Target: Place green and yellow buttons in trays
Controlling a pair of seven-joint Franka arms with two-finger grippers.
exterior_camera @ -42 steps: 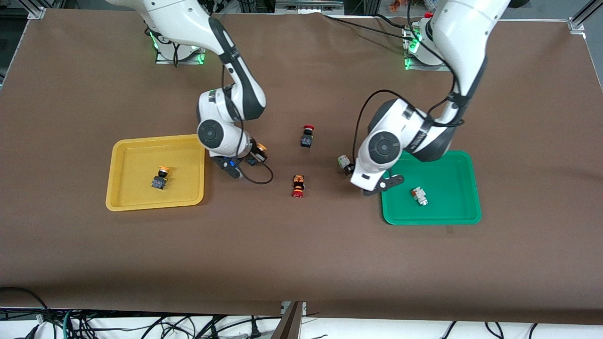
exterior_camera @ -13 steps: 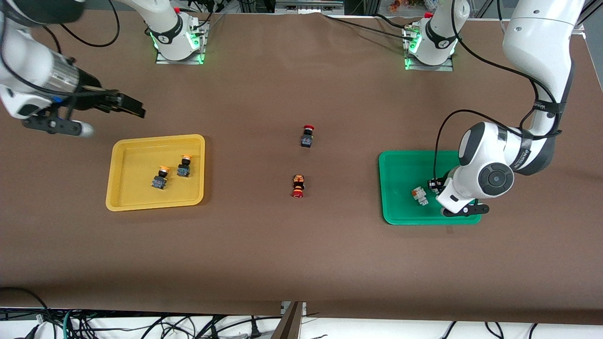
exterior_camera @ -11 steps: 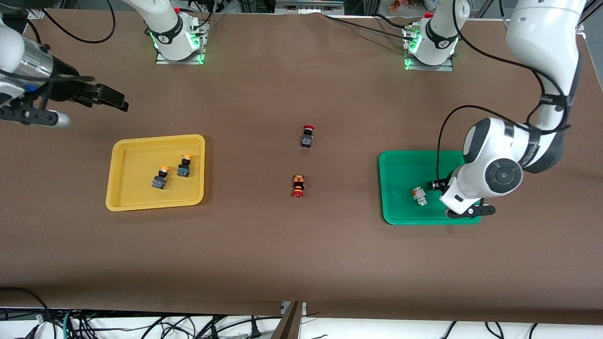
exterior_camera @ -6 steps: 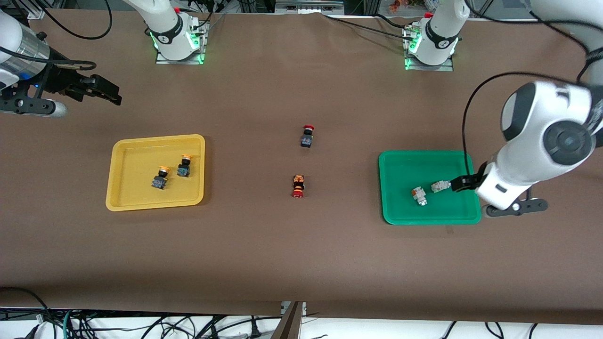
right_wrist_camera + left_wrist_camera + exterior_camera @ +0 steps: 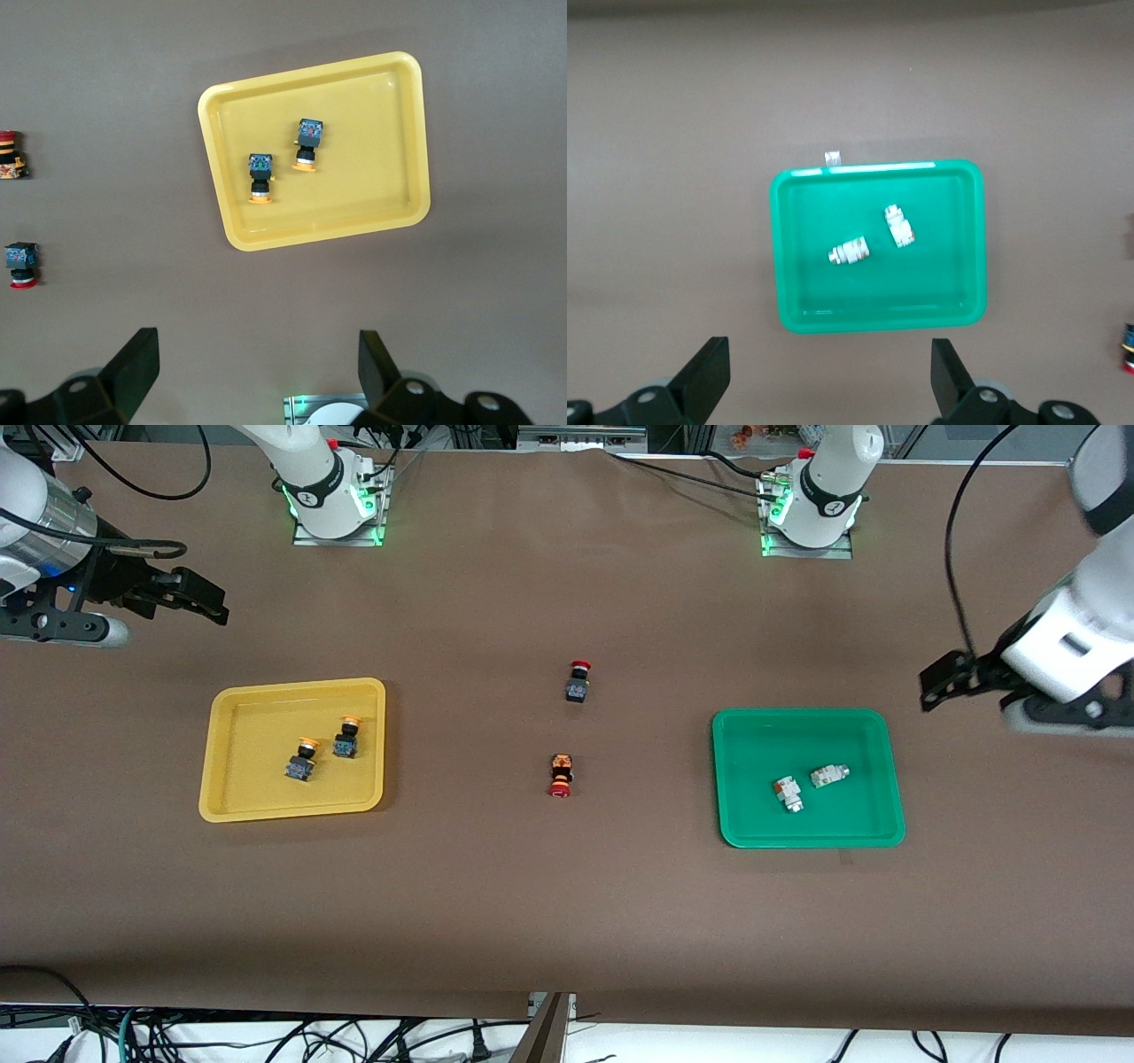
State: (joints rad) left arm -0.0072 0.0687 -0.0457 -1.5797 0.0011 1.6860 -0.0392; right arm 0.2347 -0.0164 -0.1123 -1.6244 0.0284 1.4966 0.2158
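Two dark buttons with orange-yellow caps (image 5: 301,760) (image 5: 345,739) lie in the yellow tray (image 5: 239,802); they also show in the right wrist view (image 5: 260,177) (image 5: 307,143). Two white-grey buttons (image 5: 787,794) (image 5: 828,775) lie in the green tray (image 5: 753,731); they also show in the left wrist view (image 5: 900,226) (image 5: 850,252). My left gripper (image 5: 941,685) is open and empty, raised over bare table at the left arm's end. My right gripper (image 5: 199,598) is open and empty, raised over bare table at the right arm's end.
Two red-capped dark buttons (image 5: 578,681) (image 5: 560,774) lie on the brown table between the trays. The two arm bases (image 5: 332,500) (image 5: 811,505) stand along the table edge farthest from the front camera.
My left gripper let go of the second white-grey button in the green tray, then rose and drew away toward the left arm's end. My right gripper rose and drew away.
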